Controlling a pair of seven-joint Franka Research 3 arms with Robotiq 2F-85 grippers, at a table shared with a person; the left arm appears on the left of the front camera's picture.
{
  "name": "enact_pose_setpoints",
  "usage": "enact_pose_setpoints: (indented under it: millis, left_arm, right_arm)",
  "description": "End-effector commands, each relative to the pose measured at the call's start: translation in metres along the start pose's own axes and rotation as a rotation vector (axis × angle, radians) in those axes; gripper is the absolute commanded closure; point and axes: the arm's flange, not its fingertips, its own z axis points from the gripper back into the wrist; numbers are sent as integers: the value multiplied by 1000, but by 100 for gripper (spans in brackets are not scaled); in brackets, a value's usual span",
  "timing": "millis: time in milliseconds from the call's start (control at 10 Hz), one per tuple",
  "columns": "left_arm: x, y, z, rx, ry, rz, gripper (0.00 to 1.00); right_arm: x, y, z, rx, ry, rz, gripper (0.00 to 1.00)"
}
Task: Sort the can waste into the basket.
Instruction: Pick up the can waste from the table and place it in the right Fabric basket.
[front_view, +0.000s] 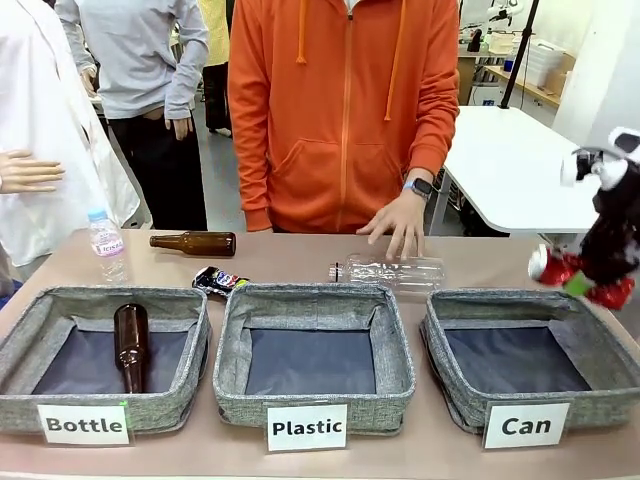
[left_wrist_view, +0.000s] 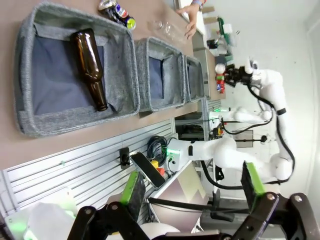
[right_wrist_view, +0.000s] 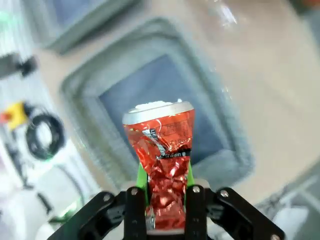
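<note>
Red can (right_wrist_view: 161, 145) in right hand (right_wrist_view: 164, 192), wrist view shows creases

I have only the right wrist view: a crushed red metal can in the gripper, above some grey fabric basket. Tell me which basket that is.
Observer: In the front view, the right gripper holds the crushed red metal can above the far rim of the grey fabric basket whose white label reads "Can".
Operator: Report anything left to sort.
Observer: A dark crushed can with colourful print lies on the brown table, behind the gap between the "Bottle" basket and the "Plastic" basket.
Operator: Give me the other arm's state.
Observer: The left gripper is open and empty, back from the table's near side.
</note>
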Motion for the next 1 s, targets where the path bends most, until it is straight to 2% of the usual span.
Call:
enact_pose_setpoints:
  millis: [0,300,400,500,600,700,800,900]
  left_arm:
    - [-2,1,0,0,-3,8,0]
    - [-2,1,0,0,-3,8,0]
    - [-2,1,0,0,-3,8,0]
    - [-2,1,0,0,-3,8,0]
    - [-2,1,0,0,-3,8,0]
    - [-2,1,0,0,-3,8,0]
    - [-2,1,0,0,-3,8,0]
    - [-2,1,0,0,-3,8,0]
  right_arm:
    - [-11,3,-4,98,96,257,80]
    - [-21,14,-10,111,120,292,80]
    - [-20,14,-11,112,97,293,80]
    - [-21,12,-10,102,57,295,15]
    - [-19,12,-8,100,39,321,15]
    - [-17,10,-8,87,37,300,0]
    - [-17,7,-7,86,11,288,11]
    - [-18,5,-6,89,-1,285,0]
